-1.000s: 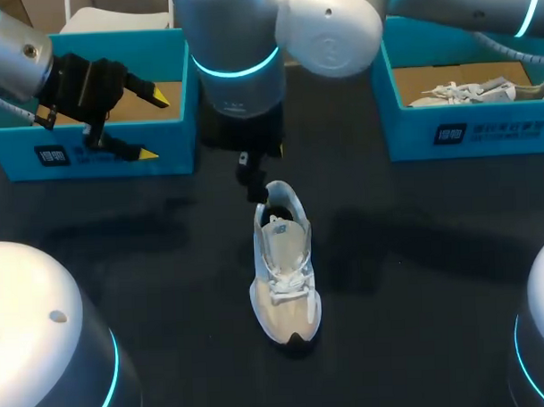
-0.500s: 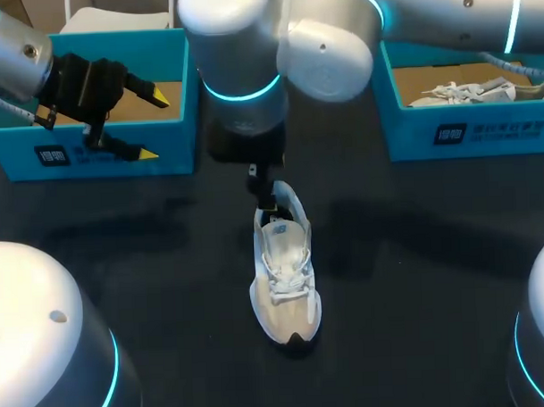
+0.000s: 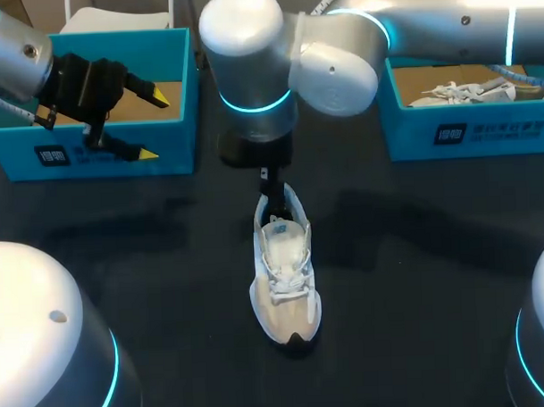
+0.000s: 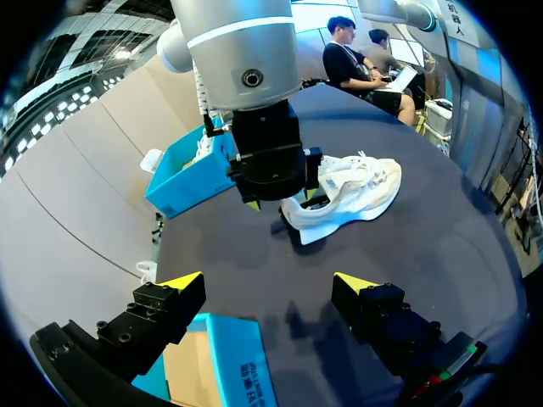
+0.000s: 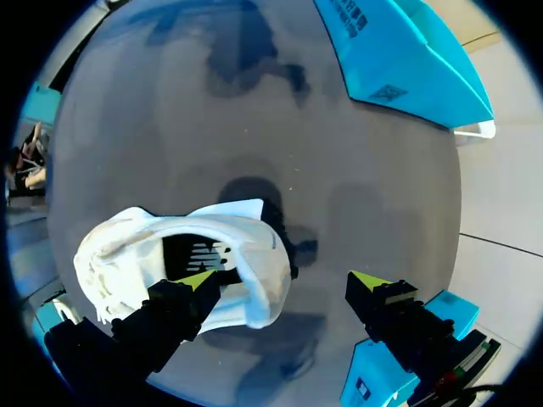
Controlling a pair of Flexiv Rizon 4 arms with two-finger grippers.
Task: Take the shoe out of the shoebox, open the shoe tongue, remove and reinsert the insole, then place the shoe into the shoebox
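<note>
Shoe (image 3: 284,288) sits upright mid-worktop (image 3: 418,279), toe toward the robot, outside both boxes. Right pincer (image 5: 284,280) is at the heel, released: one finger (image 5: 174,305) is inside the shoe opening, the other is outside behind the heel. The heel collar is between them, not clamped. Left pincer (image 3: 153,127) is released and empty, fingers wide, hovering at the front wall of the left box (image 3: 100,154), well apart from the shoe. Right box (image 3: 484,129) holds a second shoe (image 3: 465,91).
</note>
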